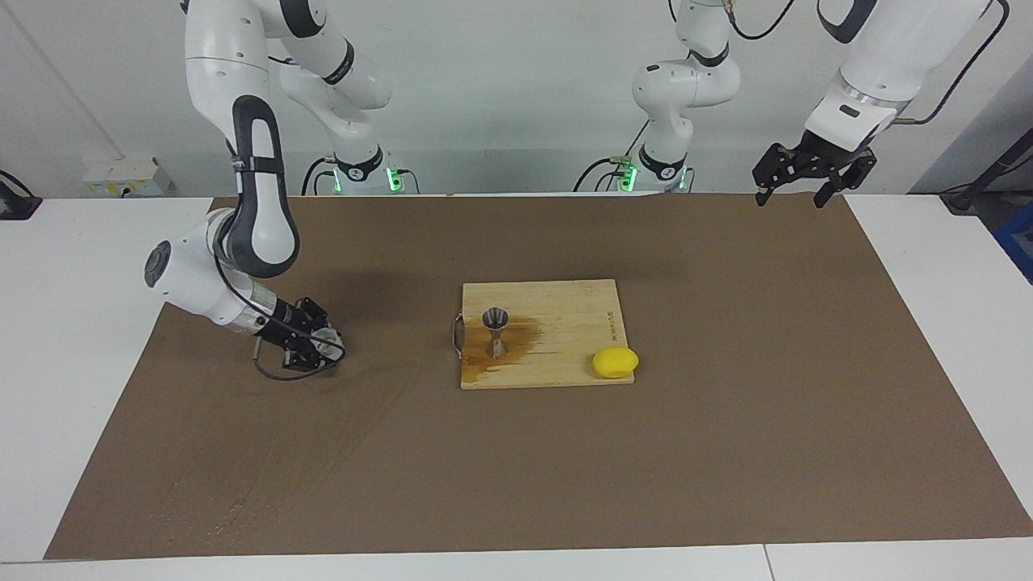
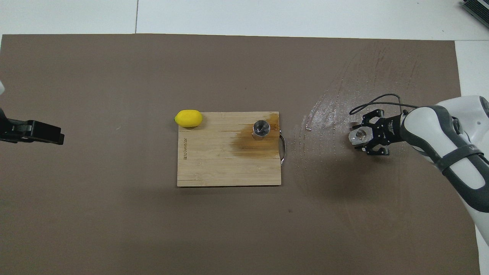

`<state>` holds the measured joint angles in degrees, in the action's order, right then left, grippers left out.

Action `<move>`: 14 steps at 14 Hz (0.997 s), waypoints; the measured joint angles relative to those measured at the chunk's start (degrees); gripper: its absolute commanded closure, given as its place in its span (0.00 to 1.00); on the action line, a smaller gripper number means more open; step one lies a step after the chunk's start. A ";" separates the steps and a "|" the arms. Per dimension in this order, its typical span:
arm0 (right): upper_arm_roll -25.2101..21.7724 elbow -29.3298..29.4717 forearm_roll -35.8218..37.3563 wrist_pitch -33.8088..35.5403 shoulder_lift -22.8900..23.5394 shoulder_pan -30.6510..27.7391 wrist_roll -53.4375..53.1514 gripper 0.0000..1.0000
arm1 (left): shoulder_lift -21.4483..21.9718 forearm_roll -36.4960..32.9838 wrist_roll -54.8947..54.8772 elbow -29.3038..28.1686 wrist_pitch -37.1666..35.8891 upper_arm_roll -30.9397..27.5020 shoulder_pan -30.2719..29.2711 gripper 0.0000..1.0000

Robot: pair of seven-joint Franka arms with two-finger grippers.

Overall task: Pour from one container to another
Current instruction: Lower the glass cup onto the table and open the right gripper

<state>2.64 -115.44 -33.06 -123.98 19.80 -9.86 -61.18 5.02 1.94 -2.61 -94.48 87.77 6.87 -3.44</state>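
Brown mat (image 1: 726,420) covers the table; cutting board (image 1: 573,311) lettering is unreadable. Right gripper (image 1: 316,349) surrounds the cup (image 2: 359,134), grip uncertain; left gripper (image 1: 807,173) hangs open.

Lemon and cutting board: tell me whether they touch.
Touching. The facing view shows the lemon resting on the cutting board's corner with no gap; the overhead view shows it overlapping that corner's edge.

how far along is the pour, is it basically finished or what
Pouring looks done: the jigger stands upright on the cutting board beside a wet brown stain. In hand: the right gripper is low over the mat toward the right arm's end, the clear cup between its fingers, apparently being set down. Left: let go and withdraw. The left gripper waits open, raised at its own end.
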 measured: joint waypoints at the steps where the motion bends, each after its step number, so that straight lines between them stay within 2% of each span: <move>1: 0.00 -0.11 0.00 0.00 -0.19 -0.25 0.00 0.00 | 0.00 0.00 0.00 0.00 0.00 0.00 0.00 0.00; 5: -0.11 -0.60 0.03 0.98 -2.69 -2.05 0.37 0.00 | 0.00 0.00 0.00 0.00 0.00 0.00 0.00 0.00; 8: -0.03 -0.75 2.14 4.89 -5.76 -2.37 2.86 0.00 | 0.00 0.00 0.00 0.00 0.00 0.00 0.00 0.00; 14: 0.60 -0.37 16.42 5.78 -8.23 2.72 19.30 0.00 | 0.00 0.00 0.00 0.00 0.00 0.00 0.00 0.00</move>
<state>3.24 -115.82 -16.64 -118.20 11.58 -7.14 -41.88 5.02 1.94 -2.61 -94.48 87.77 6.87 -3.44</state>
